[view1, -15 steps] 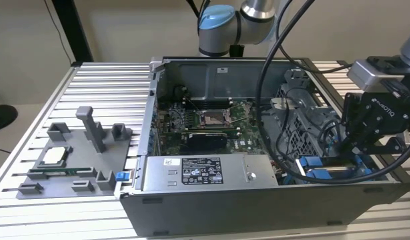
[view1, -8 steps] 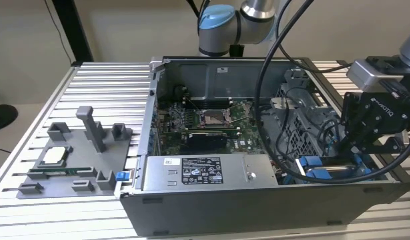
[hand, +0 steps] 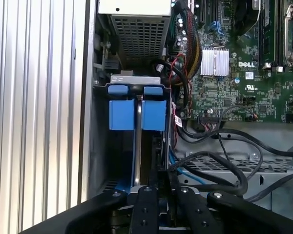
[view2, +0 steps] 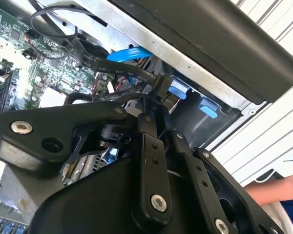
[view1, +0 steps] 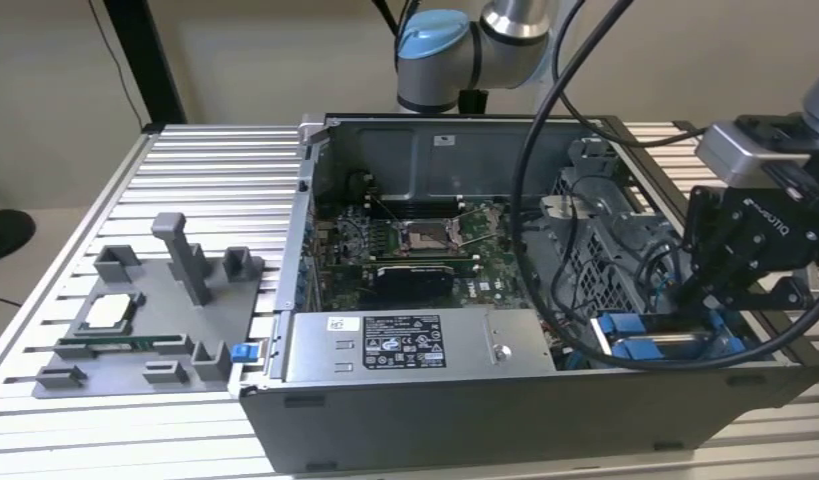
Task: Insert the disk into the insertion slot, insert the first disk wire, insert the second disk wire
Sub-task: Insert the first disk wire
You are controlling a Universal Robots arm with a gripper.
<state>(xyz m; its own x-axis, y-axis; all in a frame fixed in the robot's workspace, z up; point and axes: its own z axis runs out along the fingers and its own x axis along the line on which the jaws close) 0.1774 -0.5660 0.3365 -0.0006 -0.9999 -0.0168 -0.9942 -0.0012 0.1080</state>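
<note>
The disk point(hand: 137, 146) stands on edge in the insertion slot point(hand: 100, 146), at the computer case's corner on the exterior view's right. Its bright blue carrier tabs point(hand: 136, 114) show at the top; the same blue frame point(view1: 656, 335) appears in the exterior view. My gripper point(view1: 696, 300) hangs directly over that bay. In the second wrist view the gripper point(view2: 156, 105) has its fingers drawn together on the black connector of a disk wire point(view2: 163, 90), close to the blue clips point(view2: 178, 90). In the first wrist view the gripper point(hand: 161, 184) sits just above the disk's edge.
A grey power supply box point(view1: 402, 345) with a label lies along the case front, the motherboard point(view1: 409, 250) behind it. Black cables point(hand: 219, 165) loop beside the bay. A grey fixture point(view1: 129, 320) stands on the slatted table. A person's arm point(view2: 278, 190) is near the case.
</note>
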